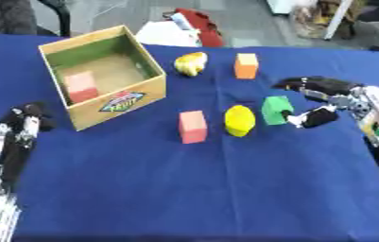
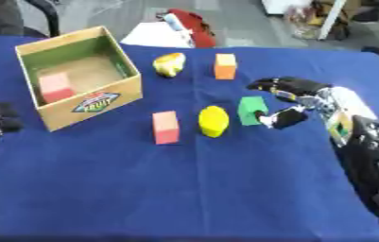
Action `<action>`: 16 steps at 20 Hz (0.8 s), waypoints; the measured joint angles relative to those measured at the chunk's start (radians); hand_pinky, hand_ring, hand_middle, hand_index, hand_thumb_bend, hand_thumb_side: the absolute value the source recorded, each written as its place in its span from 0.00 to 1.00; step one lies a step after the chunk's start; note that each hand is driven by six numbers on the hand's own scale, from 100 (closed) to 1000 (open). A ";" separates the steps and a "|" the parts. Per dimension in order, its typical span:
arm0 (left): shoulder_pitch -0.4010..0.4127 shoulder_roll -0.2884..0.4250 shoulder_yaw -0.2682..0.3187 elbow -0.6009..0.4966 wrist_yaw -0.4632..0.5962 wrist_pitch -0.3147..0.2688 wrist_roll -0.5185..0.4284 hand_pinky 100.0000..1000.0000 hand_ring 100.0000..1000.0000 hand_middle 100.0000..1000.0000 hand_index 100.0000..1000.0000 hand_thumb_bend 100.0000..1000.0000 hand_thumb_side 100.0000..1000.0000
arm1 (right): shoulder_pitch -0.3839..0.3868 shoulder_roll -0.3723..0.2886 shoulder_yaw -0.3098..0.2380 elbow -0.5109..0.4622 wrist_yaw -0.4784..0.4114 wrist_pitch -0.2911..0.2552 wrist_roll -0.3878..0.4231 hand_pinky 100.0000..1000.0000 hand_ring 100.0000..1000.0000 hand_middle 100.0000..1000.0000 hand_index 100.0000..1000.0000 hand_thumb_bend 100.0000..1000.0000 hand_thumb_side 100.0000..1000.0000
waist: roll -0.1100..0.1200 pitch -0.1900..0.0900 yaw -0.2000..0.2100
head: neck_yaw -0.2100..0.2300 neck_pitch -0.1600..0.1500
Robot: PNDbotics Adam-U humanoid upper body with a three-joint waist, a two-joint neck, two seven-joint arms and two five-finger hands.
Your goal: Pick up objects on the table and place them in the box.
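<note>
A wooden box stands at the table's back left with a pink block inside. On the blue cloth lie a yellow rounded object, an orange block, a pink block, a yellow block and a green block. My right hand reaches in from the right, open, its thumb tip beside the green block's right face and its fingers spread just behind it. My left hand rests at the left edge, fingers curled, holding nothing.
Beyond the table's far edge lie white and red things on the floor. The table's right edge runs close behind my right arm. Bare blue cloth fills the front half.
</note>
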 measured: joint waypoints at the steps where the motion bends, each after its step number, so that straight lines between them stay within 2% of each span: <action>1: 0.000 0.000 0.000 0.000 0.000 0.000 0.000 0.65 0.53 0.55 0.74 0.00 0.71 | 0.000 0.000 0.000 0.002 0.001 0.001 -0.003 0.84 0.90 0.94 1.00 0.00 0.46 | 0.000 0.000 0.000 | 0.000 0.000; 16: 0.000 0.000 0.000 0.000 0.000 0.000 0.000 0.65 0.53 0.55 0.74 0.00 0.71 | -0.011 0.005 -0.020 0.060 0.044 0.016 -0.030 0.84 0.89 0.93 1.00 0.00 0.43 | 0.000 0.000 0.006 | -0.002 0.000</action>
